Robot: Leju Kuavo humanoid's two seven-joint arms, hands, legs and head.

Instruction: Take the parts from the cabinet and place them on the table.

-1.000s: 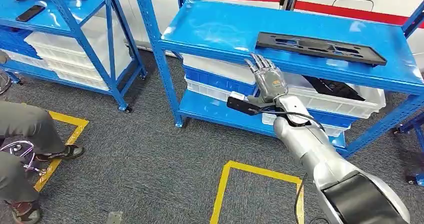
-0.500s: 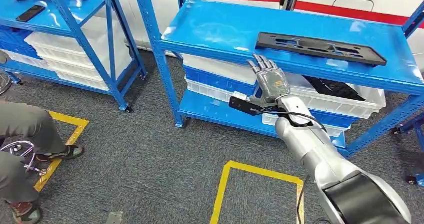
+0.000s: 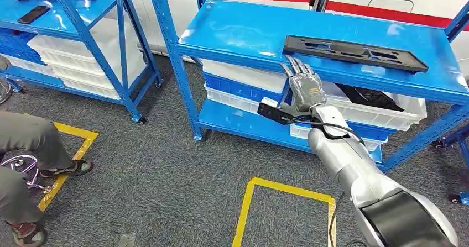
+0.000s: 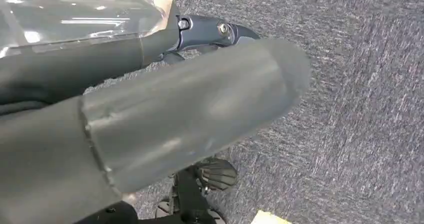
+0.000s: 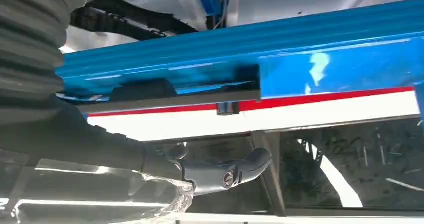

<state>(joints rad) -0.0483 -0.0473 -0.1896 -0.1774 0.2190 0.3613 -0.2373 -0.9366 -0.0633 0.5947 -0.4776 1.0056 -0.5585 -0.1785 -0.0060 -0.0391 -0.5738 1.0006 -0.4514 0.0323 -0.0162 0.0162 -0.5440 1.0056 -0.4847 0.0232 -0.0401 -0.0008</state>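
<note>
A silver right arm is reaching up from the lower right of the head view toward a blue metal cabinet (image 3: pixel 232 42), and the right hand (image 3: pixel 305 88) is hovering at the front lip of the upper shelf, fingers stretched out straight and slightly apart, gripping nothing. The part to be collected, a long flat black panel (image 3: pixel 354 53) with cut-out slots, is lying flat on that upper shelf, just beyond and slightly to the right of the fingertips, which are not yet touching it. Under the shelf, white and blue bins (image 3: pixel 381 111) are sitting stacked, one holding dark items. A second blue rack (image 3: pixel 72 15) is standing to the left with more bins, a seated person's legs (image 3: pixel 25 147) are showing at the left edge, and yellow tape (image 3: pixel 287 192) is marking a square on the grey carpet. The left hand (image 4: pixel 150 114) is hanging down over the carpet; it is open. The likely trouble from here: the fingers are arriving at edge height, so they may be knocking into the shelf lip or pushing the thin panel backward instead of getting under it, and a grip taken near one end of such a long piece could be letting it tilt and slip.
</note>
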